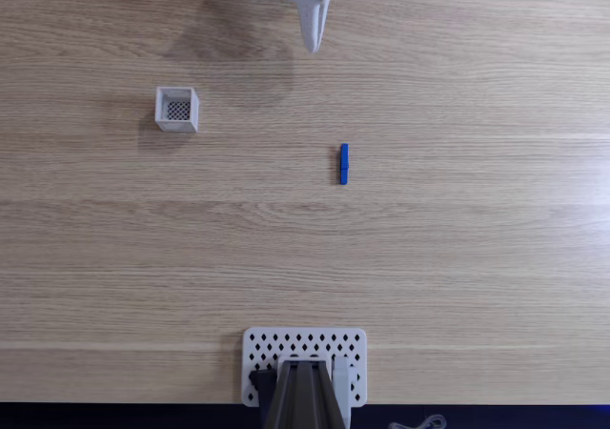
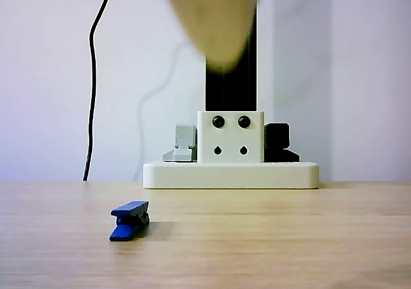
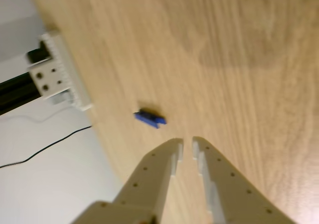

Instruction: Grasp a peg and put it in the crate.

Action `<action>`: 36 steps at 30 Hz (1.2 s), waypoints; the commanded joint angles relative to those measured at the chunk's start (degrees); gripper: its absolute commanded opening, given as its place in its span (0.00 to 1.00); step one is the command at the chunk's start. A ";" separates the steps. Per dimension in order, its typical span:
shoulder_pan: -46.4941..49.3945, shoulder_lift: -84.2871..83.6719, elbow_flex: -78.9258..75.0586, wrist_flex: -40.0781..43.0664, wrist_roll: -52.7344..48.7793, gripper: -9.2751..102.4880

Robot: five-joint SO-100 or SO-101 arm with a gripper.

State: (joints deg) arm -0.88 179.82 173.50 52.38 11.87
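tool (image 2: 215, 45): blurred, cut by top edge | peg (image 3: 149, 118): clear | perforated plate (image 1: 348, 348): partly hidden by dark post

In the fixed view, bare desk (image 1: 457, 257) lies on every side of the peg (image 1: 344, 163), with the crate (image 1: 177, 109) well apart to its left. The perforated plate (image 1: 305, 345) with its dark post stands at the near edge. The gripper (image 1: 312, 40) hangs at the far edge, jaws nearly together, nothing between it and the peg.
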 commanded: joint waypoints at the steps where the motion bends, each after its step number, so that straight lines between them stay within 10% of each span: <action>1: -0.44 -9.93 -10.81 0.18 -3.08 0.08; 20: -1.05 -57.83 -36.56 -14.85 -92.64 0.08; 36: -7.12 -84.46 -58.71 -25.93 -99.32 0.08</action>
State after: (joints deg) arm -7.38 96.59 123.57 27.86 -86.84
